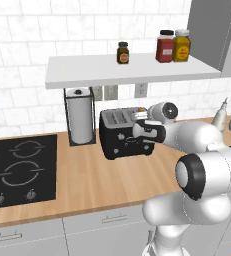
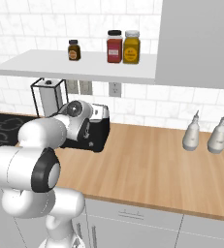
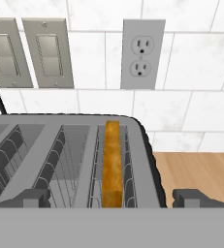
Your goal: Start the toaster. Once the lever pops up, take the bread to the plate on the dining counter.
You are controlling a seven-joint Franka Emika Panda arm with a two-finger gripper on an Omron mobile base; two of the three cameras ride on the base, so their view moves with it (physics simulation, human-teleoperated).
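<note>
Golden-brown bread slice stands upright in the right slot of the black boxy toaster, with the two-finger gripper poised over it, jaws wide open and empty.

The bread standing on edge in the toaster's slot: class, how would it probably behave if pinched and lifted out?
The bread is a thin golden-brown slice, so probably light and fairly stiff. Standing on edge between the toaster's wire guides, it may snag unless drawn straight up. Hard squeezing could crumble it.

wood counter, toaster, towel holder
</note>
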